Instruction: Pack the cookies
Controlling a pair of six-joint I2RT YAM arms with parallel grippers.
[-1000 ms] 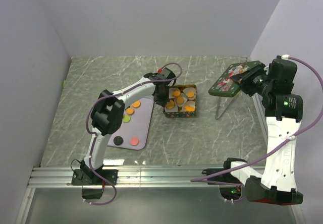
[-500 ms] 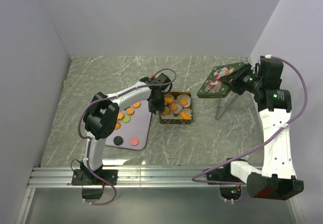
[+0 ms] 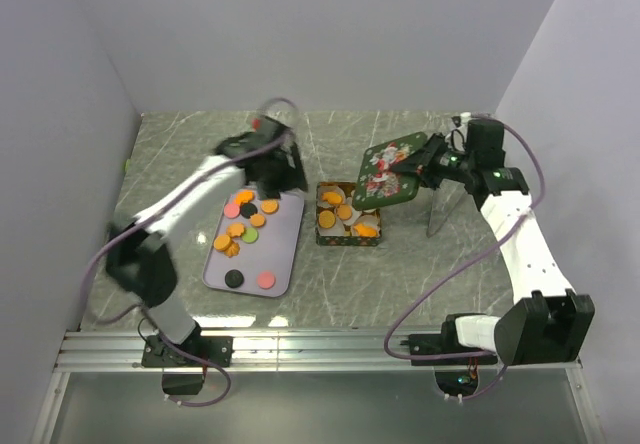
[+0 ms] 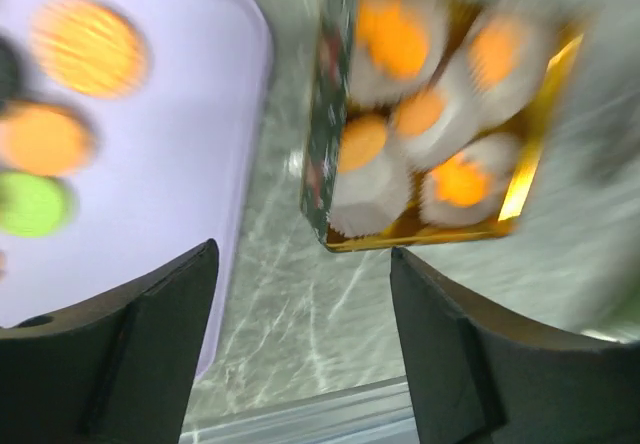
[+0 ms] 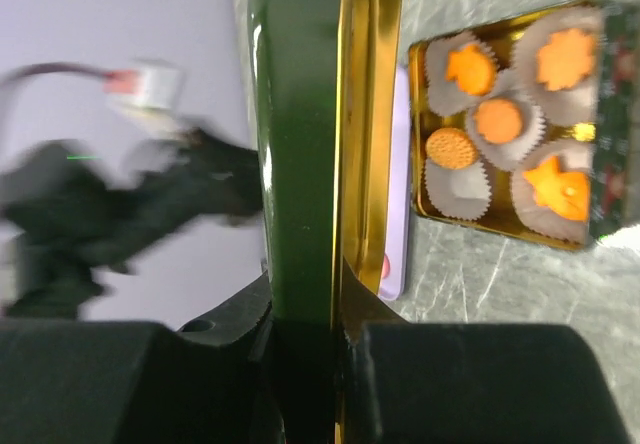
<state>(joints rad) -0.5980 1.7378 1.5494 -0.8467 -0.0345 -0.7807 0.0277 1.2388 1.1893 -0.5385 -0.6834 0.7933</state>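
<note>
Several orange, pink, black and green cookies (image 3: 246,226) lie on a lavender tray (image 3: 270,259). Right of the tray stands a small tin (image 3: 348,241), with orange cookies (image 5: 499,120) sitting in white paper cups inside it. My left gripper (image 3: 280,174) is blurred above the tray's far end. In the left wrist view it (image 4: 305,294) is open, with nothing between its fingers (image 4: 130,354). My right gripper (image 3: 418,167) is shut on the rim of a green picture lid (image 3: 388,176). The lid (image 5: 300,144) hangs tilted above the tin's far right corner.
A thin wire stand (image 3: 437,219) rises from the marble table to the right of the tin. An aluminium rail (image 3: 300,349) runs along the near edge. Plain walls close in the left, back and right sides.
My left arm swung away from the tin to the tray's far end and its jaws opened. My right arm carried the lid leftwards from the stand to above the tin.
</note>
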